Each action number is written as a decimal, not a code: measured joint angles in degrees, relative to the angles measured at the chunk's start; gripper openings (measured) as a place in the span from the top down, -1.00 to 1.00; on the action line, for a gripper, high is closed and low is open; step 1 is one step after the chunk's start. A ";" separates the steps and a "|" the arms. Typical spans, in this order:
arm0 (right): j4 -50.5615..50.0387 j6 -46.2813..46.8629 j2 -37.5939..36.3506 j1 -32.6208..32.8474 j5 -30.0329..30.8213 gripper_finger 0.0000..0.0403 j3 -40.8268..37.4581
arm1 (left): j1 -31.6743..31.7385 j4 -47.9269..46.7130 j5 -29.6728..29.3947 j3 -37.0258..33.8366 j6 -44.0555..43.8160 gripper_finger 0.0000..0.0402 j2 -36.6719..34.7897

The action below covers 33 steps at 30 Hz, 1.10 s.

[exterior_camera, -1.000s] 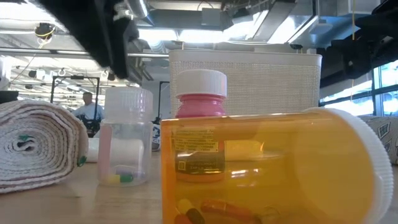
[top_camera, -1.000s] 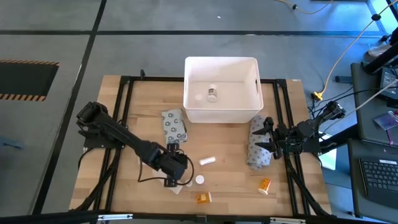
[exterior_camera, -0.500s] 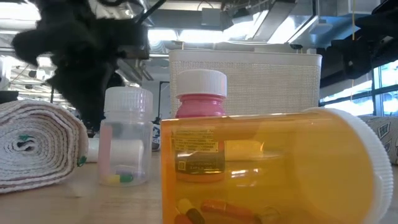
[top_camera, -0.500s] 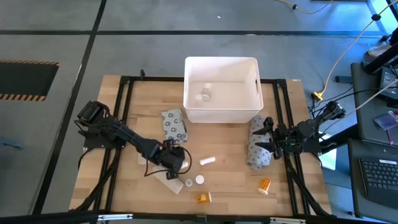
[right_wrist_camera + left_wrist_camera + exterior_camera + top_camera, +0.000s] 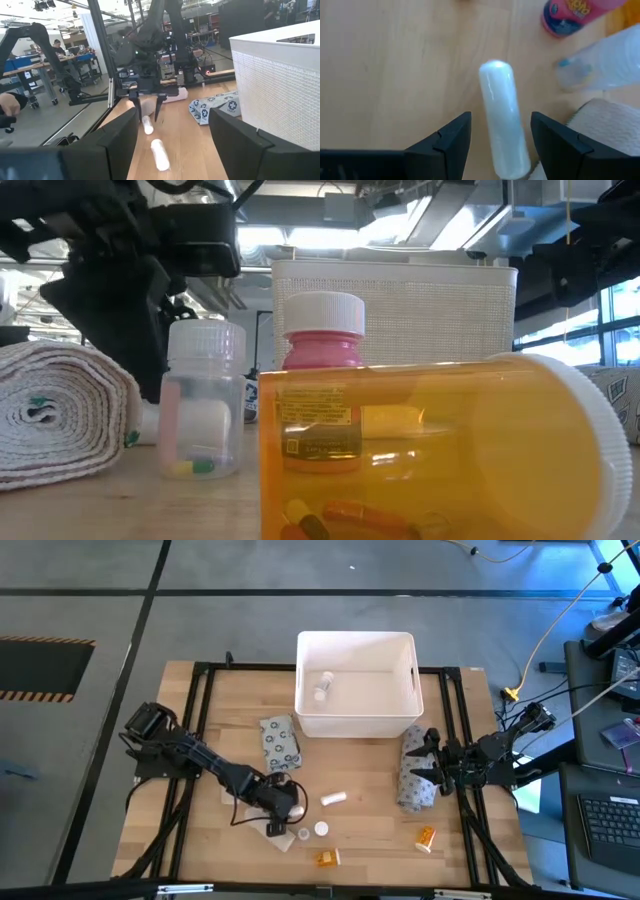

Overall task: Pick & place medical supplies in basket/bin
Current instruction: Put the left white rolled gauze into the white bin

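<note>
Left tool (image 5: 278, 821) is low over the worktop (image 5: 370, 825), near its front, jaws half open and empty. In the left wrist view a white cylindrical roll (image 5: 503, 117) lies on the wood between the open fingers (image 5: 449, 141), not gripped. Close by stand a pink bottle (image 5: 565, 15) and a clear vial (image 5: 600, 57); contact with the towel-like roll (image 5: 605, 125) is hard to judge.

White bin (image 5: 356, 684) sits at the rear centre with one small white bottle (image 5: 322, 687) inside.

Right tool (image 5: 420, 768) hovers at the right edge over a grey printed packet (image 5: 413, 780), fingers open, holding nothing.

Two orange pill bottles (image 5: 327, 858) (image 5: 426, 837) lie near the front edge.
</note>
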 joint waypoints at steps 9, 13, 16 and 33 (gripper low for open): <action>0.04 -0.06 -0.02 0.02 0.00 -0.21 0.00 | -1.67 0.73 -0.44 0.39 -1.97 0.03 5.72; 0.04 -0.12 -0.01 0.01 -0.01 -0.21 0.01 | -1.71 0.82 -1.59 0.41 0.26 0.14 5.69; 0.04 -0.11 0.00 0.00 -0.02 -0.21 0.00 | -1.71 0.20 -1.94 1.11 4.63 0.26 4.82; 0.02 -1.74 -0.02 0.00 0.00 -0.21 0.00 | 0.48 -9.63 -10.98 12.33 22.46 0.73 -9.11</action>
